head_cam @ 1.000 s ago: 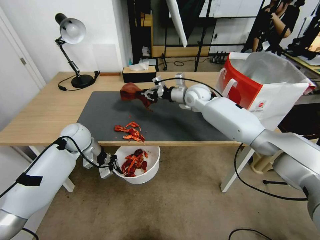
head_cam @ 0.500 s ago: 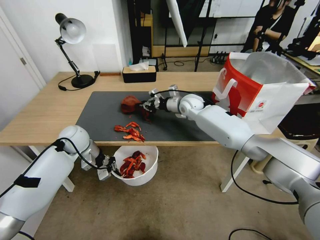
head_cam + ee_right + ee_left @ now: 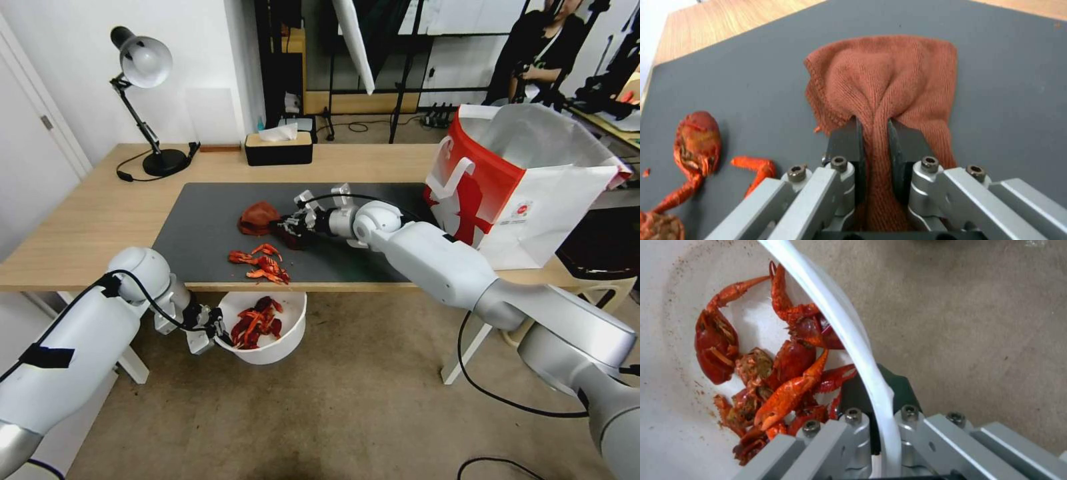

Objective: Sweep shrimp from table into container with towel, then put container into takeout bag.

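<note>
The right end effector [image 3: 288, 224], clamped on the towel [image 3: 259, 217], is lowering it onto the table [image 3: 93, 220] behind the remaining shrimp [image 3: 261, 262], readying another sweep, while the left end effector [image 3: 215, 327] is gripping the container [image 3: 283, 337] rim below the edge.

My right gripper [image 3: 288, 223] is stretched far forward and pinched tight; my left gripper [image 3: 217, 330] hangs low, near, clamped

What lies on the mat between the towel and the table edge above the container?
A small heap of shrimp lies there, on the mat between the towel and the edge over the container; the head view shows it.
</note>
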### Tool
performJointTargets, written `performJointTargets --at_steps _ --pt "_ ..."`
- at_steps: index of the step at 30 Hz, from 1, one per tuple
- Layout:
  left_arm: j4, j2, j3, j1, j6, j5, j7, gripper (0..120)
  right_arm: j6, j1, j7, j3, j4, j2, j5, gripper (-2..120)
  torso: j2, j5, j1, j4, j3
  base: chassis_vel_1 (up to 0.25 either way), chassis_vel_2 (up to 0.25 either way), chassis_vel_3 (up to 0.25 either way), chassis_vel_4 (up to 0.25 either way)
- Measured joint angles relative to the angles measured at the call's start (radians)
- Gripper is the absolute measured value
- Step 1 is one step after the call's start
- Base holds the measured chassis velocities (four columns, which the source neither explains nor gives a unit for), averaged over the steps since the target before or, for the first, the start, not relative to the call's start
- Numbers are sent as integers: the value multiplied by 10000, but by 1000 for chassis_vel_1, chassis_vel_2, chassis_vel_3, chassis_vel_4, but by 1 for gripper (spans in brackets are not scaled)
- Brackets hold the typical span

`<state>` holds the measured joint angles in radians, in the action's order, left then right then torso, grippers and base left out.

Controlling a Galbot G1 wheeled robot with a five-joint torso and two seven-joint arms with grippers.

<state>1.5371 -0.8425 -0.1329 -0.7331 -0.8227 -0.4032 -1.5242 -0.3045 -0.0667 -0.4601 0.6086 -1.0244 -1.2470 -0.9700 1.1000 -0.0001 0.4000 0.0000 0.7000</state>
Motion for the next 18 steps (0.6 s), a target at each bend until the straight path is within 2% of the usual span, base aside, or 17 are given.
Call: performJointTargets --at_steps 11,18 --pt "-281 60 -14 292 0 -75 22 0 -19 -237 -92 4 2 -61 200 10 0 0 0 0 0 0 0 0 0" --pt "-253 313 -45 426 0 -92 46 0 -104 -390 -136 90 -395 157 247 10 0 1 0 -1 0 0 0 0 0"
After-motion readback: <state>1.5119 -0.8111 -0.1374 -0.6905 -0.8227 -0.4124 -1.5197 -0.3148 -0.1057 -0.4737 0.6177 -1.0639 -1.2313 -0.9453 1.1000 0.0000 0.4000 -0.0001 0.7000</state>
